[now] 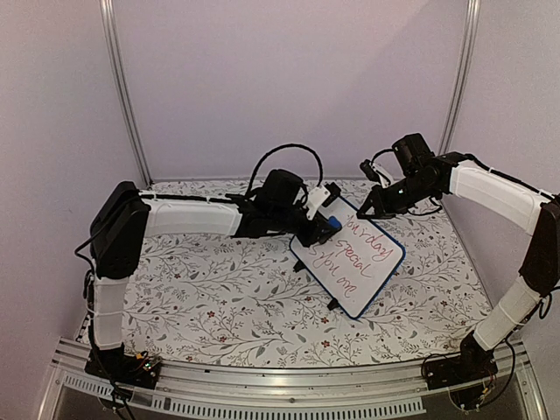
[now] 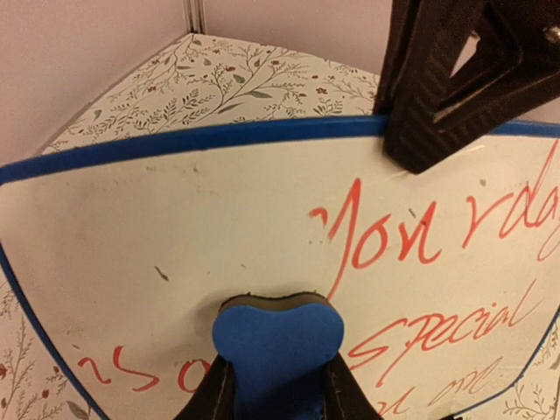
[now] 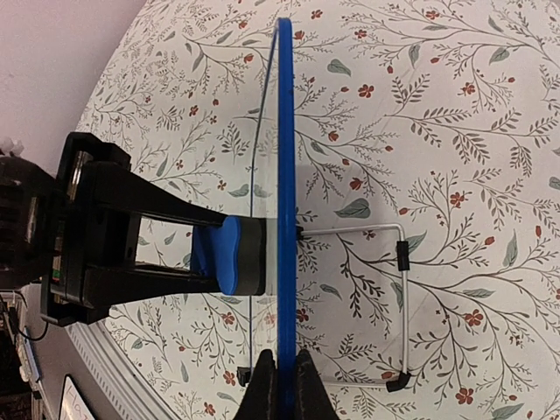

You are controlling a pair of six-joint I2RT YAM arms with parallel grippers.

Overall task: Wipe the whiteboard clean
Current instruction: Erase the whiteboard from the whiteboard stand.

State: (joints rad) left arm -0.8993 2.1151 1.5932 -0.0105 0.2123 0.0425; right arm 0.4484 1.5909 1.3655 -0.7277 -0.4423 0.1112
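Blue foam sits between the closed fingers of the left gripper (image 1: 322, 229): the eraser (image 2: 278, 348), its dark felt face looking pressed flat to the whiteboard (image 1: 354, 262). The whiteboard stands tilted on a wire stand (image 3: 402, 262) near the middle of the flowered table cover (image 1: 219, 289). Its upper left part is bare but for faint specks. Red writing (image 2: 411, 236) fills the middle and right. On the far edge, the right gripper (image 1: 374, 207) is closed tight on the blue frame and steadies it.

The main risk is the push. A hard wipe could tip the board back on its thin stand, or slide the frame out of that narrow pinch. The fingers grip only the rear of the eraser, so a sideways drag might twist it loose. The topmost word runs right up under the right fingers, and wiping there could knock the two grippers together.

From above, the left wrist covers most of the eraser. The left wrist view cuts off the lowest line of writing. The right wrist view shows the board edge-on, with its face hidden and its own fingertips visible.
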